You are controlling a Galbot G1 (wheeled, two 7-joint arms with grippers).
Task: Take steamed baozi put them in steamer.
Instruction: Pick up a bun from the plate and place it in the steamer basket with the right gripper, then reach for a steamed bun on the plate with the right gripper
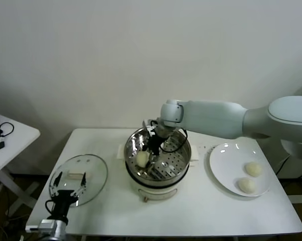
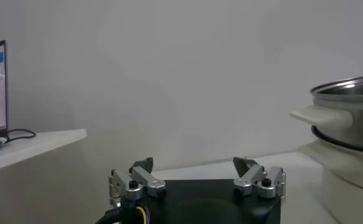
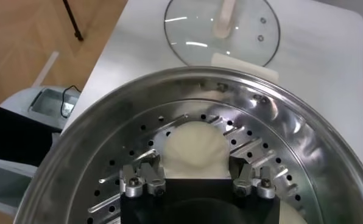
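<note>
The steamer (image 1: 183,150) is a shiny steel pot with a perforated tray, standing mid-table. My right gripper (image 1: 152,150) reaches down into it. In the right wrist view the gripper (image 3: 193,165) is closed, its fingers (image 3: 150,172) holding either side of a cream-white baozi (image 3: 197,146) that rests on the tray inside the steamer (image 3: 327,140). The head view shows this baozi (image 1: 142,158) at the pot's left side. A sliver of a second bun (image 3: 286,212) shows beside it. Two more baozi (image 1: 253,168) (image 1: 247,186) lie on the white plate (image 1: 226,155).
The round glass lid (image 1: 93,173) lies flat at the table's left, also in the right wrist view (image 3: 193,30). My left gripper (image 1: 68,190) is parked open over the lid's near edge (image 2: 193,167), with the steamer (image 2: 346,115) off to its side. A small side table (image 1: 15,135) stands far left.
</note>
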